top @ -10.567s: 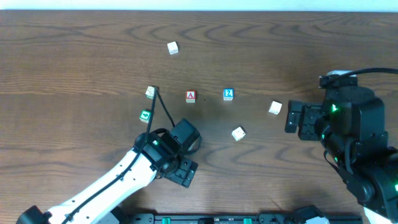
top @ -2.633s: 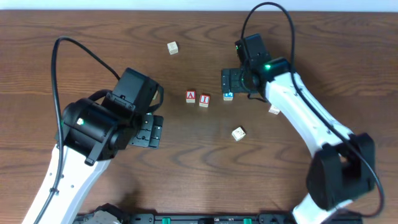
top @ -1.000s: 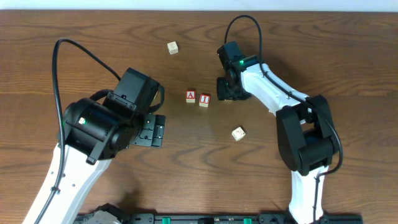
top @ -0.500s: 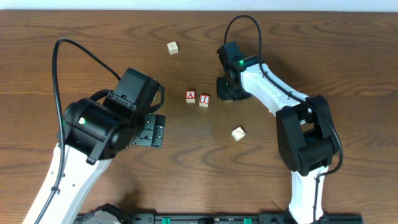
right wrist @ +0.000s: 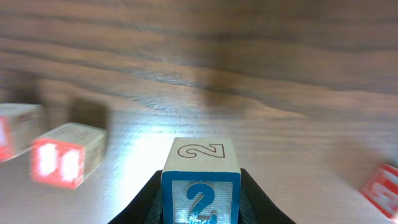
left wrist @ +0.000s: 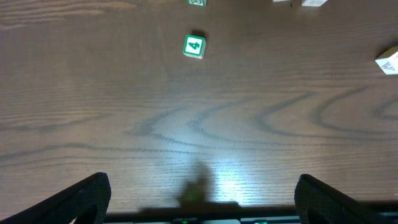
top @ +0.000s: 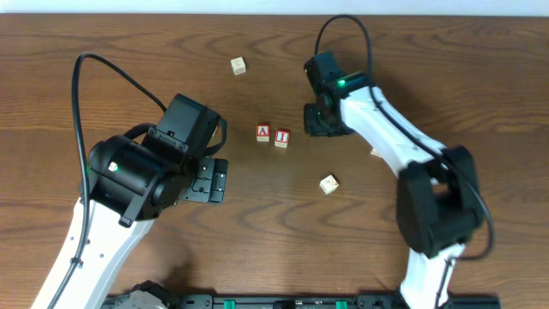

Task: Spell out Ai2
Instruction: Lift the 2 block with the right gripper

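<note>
Gripper (right wrist: 200,204) on the right arm, clamped on the blue 2 block (right wrist: 200,177), should set it squarely at the I block's (right wrist: 67,155) three o'clock.

It was a robotics lab bench. A bare wood-grain counter (top: 103,77) carried two white-and-black robot arms, the left arm (top: 137,176) and the right arm (top: 377,129). Loose black cables (top: 75,112) trailed from them, a black mounting rail (top: 283,302) ran along the near edge, and small lettered wooden blocks (top: 238,65) lay scattered about.
</note>
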Controlling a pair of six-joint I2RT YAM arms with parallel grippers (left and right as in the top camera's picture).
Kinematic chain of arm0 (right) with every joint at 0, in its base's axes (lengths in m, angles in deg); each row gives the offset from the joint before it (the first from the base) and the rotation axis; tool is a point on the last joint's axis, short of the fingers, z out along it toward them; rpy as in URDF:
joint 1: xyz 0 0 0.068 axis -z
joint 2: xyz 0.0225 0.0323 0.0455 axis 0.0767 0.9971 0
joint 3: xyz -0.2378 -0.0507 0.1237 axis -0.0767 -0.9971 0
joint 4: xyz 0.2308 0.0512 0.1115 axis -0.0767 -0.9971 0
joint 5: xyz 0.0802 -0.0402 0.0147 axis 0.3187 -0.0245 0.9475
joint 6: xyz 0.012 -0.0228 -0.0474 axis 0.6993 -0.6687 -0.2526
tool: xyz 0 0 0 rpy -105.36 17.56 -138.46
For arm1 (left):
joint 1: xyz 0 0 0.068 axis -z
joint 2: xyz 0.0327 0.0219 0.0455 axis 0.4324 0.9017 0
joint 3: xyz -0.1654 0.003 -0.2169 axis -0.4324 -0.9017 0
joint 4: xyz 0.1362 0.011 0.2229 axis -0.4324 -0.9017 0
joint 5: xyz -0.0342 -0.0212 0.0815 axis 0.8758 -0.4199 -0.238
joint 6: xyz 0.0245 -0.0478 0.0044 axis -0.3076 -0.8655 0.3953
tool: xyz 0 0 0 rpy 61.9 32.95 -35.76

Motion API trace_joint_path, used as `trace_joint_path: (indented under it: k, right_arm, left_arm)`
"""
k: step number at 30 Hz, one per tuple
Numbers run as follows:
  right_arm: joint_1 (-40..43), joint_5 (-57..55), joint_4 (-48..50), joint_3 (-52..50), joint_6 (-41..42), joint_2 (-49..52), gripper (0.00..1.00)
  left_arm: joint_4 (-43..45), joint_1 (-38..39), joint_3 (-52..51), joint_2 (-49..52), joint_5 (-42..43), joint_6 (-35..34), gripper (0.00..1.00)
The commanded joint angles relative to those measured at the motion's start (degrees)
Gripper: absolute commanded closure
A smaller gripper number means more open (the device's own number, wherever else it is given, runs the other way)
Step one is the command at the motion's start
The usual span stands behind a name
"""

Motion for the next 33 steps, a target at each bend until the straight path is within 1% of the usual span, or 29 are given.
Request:
trace_joint_path:
  k: [1, 4, 6, 7, 8, 10, 11, 13, 16, 24, 29, 33]
  right_arm:
    - [-1.07, -2.34, -0.48, -1.73, 0.96, -7.72, 0.88]
    - [-1.07, -4.31, 0.26, -5.66, 2.73, -13.77, 0.87]
    - [-1.07, -4.87, 2.75, -10.91, 3.10, -19.61, 0.84]
    - [-1.09, -4.57, 4.04, -12.90, 3.06, -21.62, 0.79]
    - [-1.14, -4.59, 5.22, -15.08, 3.06, -23.71, 0.78]
    - [-1.18, -4.52, 8.02, -19.50, 3.28, -27.39, 0.78]
    - [-1.44, -4.52, 8.92, -21.11, 3.85, -28.13, 0.80]
    - [-1.90, -4.55, 9.03, -22.43, 5.11, -28.20, 0.80]
    - [-3.48, -4.55, 10.58, -24.02, 7.21, -26.69, 0.84]
    - [-7.85, -4.50, 17.18, -24.39, 12.50, -19.76, 0.82]
    - [-8.07, -3.34, 18.58, -24.39, 14.45, -15.67, 0.82]
    - [-8.09, -2.80, 21.64, -24.39, 15.06, -13.27, 0.82]
  left_arm:
    - [-0.35, -0.24, -0.13, 0.11, 0.48, -0.46, 0.04]
    - [-0.44, -0.24, -0.13, 0.11, 0.50, -0.46, 0.05]
    - [-0.42, -0.24, -0.13, 0.11, 0.50, -0.46, 0.05]
    - [-0.39, -0.24, -0.13, 0.11, 0.48, -0.46, 0.05]
    - [-0.37, -0.24, -0.13, 0.11, 0.48, -0.46, 0.05]
    - [-0.37, -0.24, -0.13, 0.11, 0.48, -0.46, 0.05]
    - [-0.33, -0.24, -0.13, 0.11, 0.48, -0.46, 0.05]
    - [-0.20, -0.24, -0.13, 0.11, 0.50, -0.46, 0.05]
    - [-0.15, -0.24, -0.13, 0.11, 1.11, -0.48, 0.05]
    - [-0.22, -0.22, -0.13, 0.11, 1.14, -0.48, 0.04]
    - [-0.17, -0.22, -0.13, 0.11, 1.09, -0.46, 0.04]
    - [-0.15, -0.22, -0.13, 0.11, 1.09, -0.48, 0.05]
